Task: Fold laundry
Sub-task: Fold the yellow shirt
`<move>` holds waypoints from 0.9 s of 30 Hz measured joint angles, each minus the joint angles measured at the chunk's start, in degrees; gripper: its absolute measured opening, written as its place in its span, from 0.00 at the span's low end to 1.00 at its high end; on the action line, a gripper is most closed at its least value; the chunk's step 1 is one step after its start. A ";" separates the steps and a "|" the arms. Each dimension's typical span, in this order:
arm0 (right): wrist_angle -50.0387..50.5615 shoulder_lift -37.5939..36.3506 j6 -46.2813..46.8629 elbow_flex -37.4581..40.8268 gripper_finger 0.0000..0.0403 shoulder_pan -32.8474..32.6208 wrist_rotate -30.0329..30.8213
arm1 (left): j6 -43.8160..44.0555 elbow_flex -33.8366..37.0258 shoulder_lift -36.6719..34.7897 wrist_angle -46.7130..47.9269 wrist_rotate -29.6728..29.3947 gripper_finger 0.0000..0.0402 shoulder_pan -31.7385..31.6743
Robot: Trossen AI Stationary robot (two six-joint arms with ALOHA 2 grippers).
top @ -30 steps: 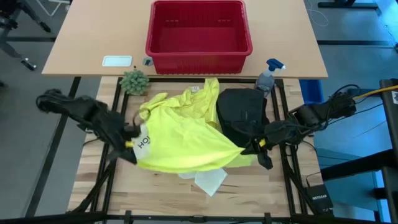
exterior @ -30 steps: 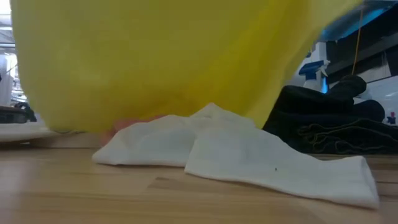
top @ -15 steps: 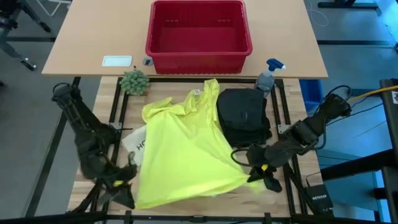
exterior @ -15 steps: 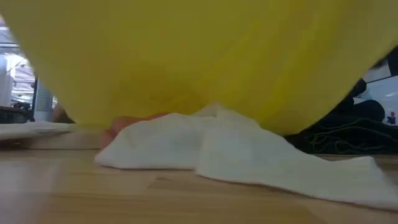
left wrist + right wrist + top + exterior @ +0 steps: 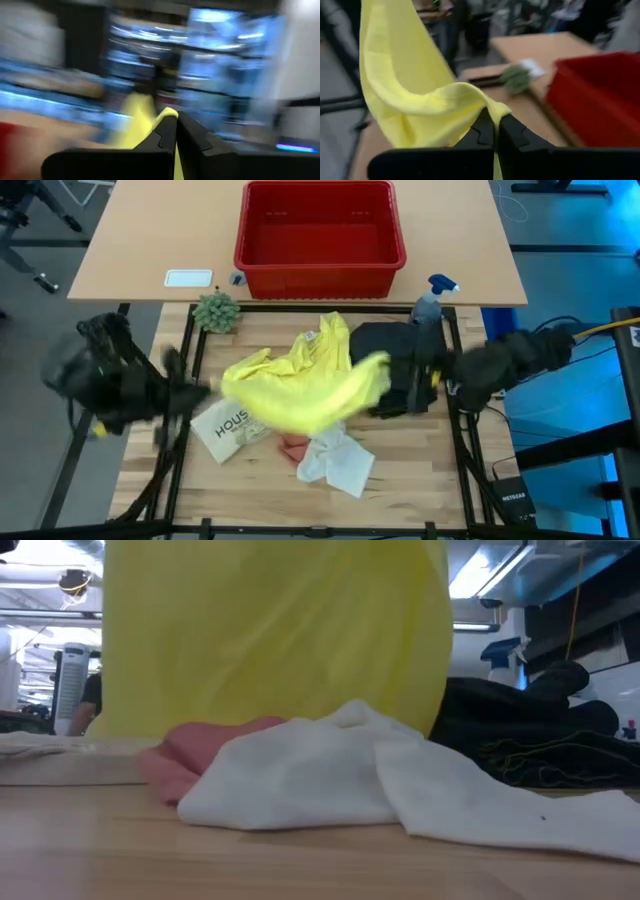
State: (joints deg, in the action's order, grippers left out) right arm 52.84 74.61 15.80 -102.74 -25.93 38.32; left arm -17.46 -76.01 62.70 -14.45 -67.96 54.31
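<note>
Two dark robot arms hold a bright yellow T-shirt (image 5: 305,390) above a wooden table (image 5: 400,480).

From the left: the left gripper (image 5: 175,131) and the right gripper (image 5: 496,131) each have fingers pressed together on yellow fabric, shown only in the wrist views. Beneath lie a flat white item (image 5: 228,428) printed "HOUS", a small pink cloth (image 5: 195,752), a small white cloth (image 5: 335,462) and dark trousers (image 5: 392,355). The low view shows pink touching white.

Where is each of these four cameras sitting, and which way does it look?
High: overhead, straight down on both arms, yellow T-shirt, red basket.
Low: at tabletop height, level across white cloth, pink cloth; no arm shows.
Left wrist: along left tool, pinching yellow fabric.
Right wrist: along right tool, holding T-shirt.
All four share the T-shirt.
</note>
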 joint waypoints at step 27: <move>-10.22 20.58 -23.33 -30.20 0.00 50.37 -46.18 | -51.84 -15.11 -11.71 -4.94 3.07 0.00 -25.06</move>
State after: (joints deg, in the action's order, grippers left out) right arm 42.62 95.19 -7.53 -132.94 24.44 -7.86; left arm -69.30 -91.12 50.98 -19.39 -64.89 29.26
